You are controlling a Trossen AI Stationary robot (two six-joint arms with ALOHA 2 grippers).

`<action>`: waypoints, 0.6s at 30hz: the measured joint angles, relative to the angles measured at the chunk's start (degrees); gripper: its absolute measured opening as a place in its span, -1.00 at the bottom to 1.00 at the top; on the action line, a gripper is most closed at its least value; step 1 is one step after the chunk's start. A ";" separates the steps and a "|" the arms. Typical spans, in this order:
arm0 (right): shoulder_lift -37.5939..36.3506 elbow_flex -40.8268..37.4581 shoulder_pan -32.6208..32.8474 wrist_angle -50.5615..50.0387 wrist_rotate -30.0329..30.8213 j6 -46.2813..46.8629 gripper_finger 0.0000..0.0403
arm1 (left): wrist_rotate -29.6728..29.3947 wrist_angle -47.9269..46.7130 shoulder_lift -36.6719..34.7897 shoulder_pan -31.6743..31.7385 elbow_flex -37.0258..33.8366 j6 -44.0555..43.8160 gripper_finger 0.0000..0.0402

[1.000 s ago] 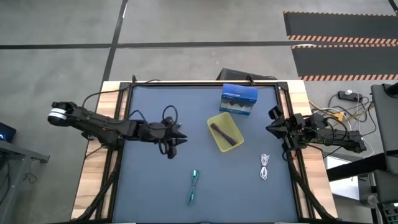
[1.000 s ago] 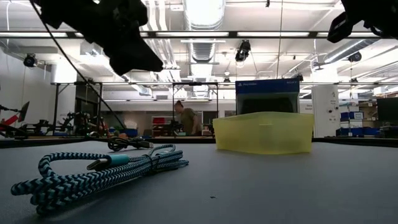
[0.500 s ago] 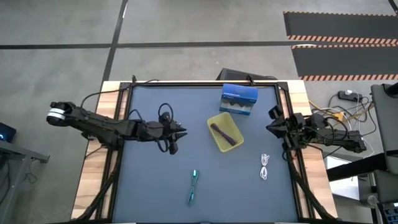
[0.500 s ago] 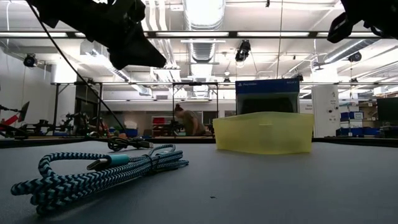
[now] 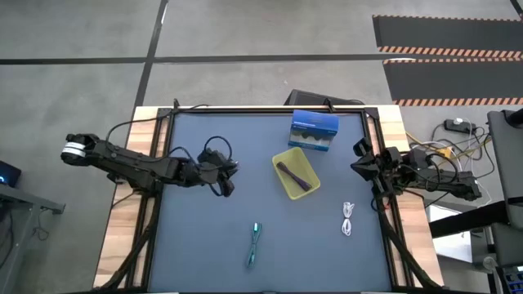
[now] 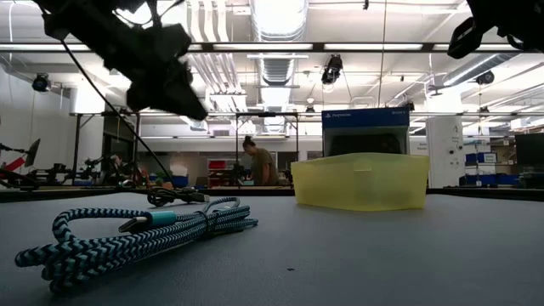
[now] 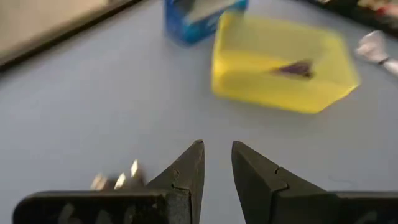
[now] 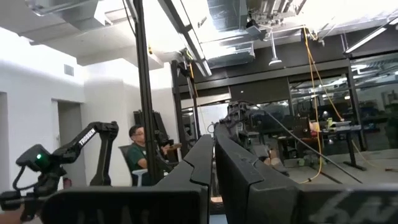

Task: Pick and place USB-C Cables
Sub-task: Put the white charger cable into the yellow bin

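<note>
right now the left gripper (image 5: 231, 167) hangs above the table (image 5: 196, 237) w/ nothing in it, fingers (image 7: 189, 167) a small gap apart, near the table's left-centre. in the left wrist view it faces the yellow bin (image 7: 283, 73) across bare surface. mostly hidden under it in the high view is the black cable (image 5: 221, 184); the low view shows it as a thin dark strand (image 6: 174, 198) behind the teal one.

teal cable (image 5: 254, 243) lies bundled near the front edge, roughly mid-table, well apart from both arms; it's big and close in the low view (image 6: 127, 235). purple cable (image 5: 295, 176) sits inside the bin (image 5: 283, 158), lying diagonally. white cable (image 5: 348, 220) lies on the mat at the right, toward the front, near the right arm but not touching it.

blue box (image 5: 313, 131) stands just behind the bin toward the far edge; can't tell if they touch.

right gripper (image 5: 357, 158) waits at the table's right edge, raised, fingers (image 8: 236, 163) pressed together w/ nothing held, pointing out level into the room.

bg: a person (image 6: 254, 161) shows far off in the low view, and another seated (image 8: 138, 154) in the right wrist view.
</note>
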 joint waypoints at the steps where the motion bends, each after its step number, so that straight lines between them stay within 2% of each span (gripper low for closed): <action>1: 0.00 0.00 0.00 -0.04 0.00 0.01 -0.94 | -0.16 -1.92 0.00 0.19 0.00 -1.91 -0.67; 8: 0.02 0.00 0.00 -0.10 0.94 -0.87 -0.94 | -1.71 -17.66 0.00 4.40 -0.08 -16.47 -0.67; 11: 0.02 0.00 0.00 -0.12 0.94 -0.91 -0.94 | -1.71 -19.28 0.00 5.58 -0.31 -19.70 -0.67; 18: 0.02 0.00 0.00 -0.15 0.92 -0.97 -0.94 | -1.38 -17.00 0.00 5.55 -0.11 -19.57 -0.67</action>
